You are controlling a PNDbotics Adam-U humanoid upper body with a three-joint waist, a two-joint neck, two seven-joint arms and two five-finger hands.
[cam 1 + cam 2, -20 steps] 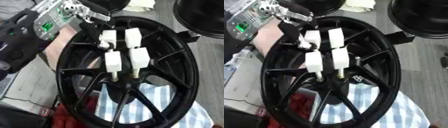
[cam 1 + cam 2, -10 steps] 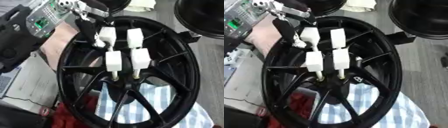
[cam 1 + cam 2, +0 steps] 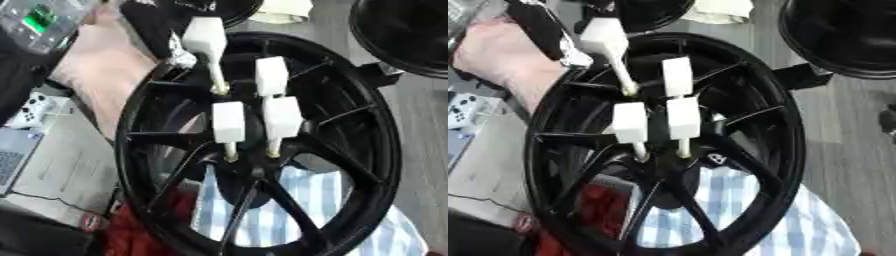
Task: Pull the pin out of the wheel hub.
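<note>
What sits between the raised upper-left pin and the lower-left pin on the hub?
Nothing solid: in the left eye view the raised pin tapers to its thin shaft, and only dark wheel hub shows before the top of the lower-left pin.

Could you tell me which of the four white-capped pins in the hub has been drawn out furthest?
The upper-left pin: its cap stands well clear of the wheel hub on a long exposed shaft, while the other three sit lower.
</note>
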